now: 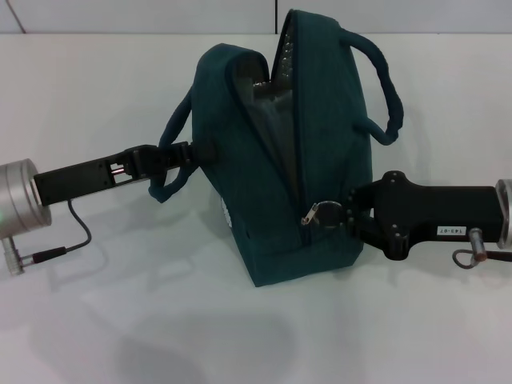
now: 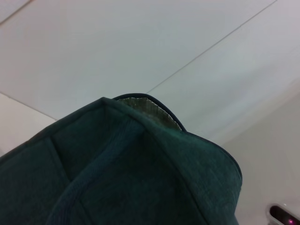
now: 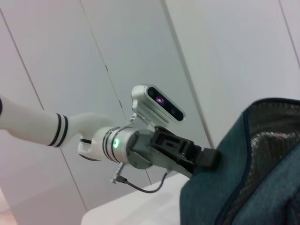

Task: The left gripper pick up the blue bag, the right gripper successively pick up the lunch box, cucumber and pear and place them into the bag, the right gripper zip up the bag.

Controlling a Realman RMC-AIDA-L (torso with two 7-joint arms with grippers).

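The blue bag stands upright on the white table, its zip gaping at the top and showing the silver lining. My left gripper is shut on the bag's left side by the handle strap; it also shows in the right wrist view. My right gripper sits low on the bag's front, shut on the zipper pull. The bag fills the lower part of the left wrist view and a corner of the right wrist view. Lunch box, cucumber and pear are out of view.
The bag's right handle loops out above my right arm. A cable hangs under my left wrist. White table surface lies in front of the bag and a pale wall stands behind it.
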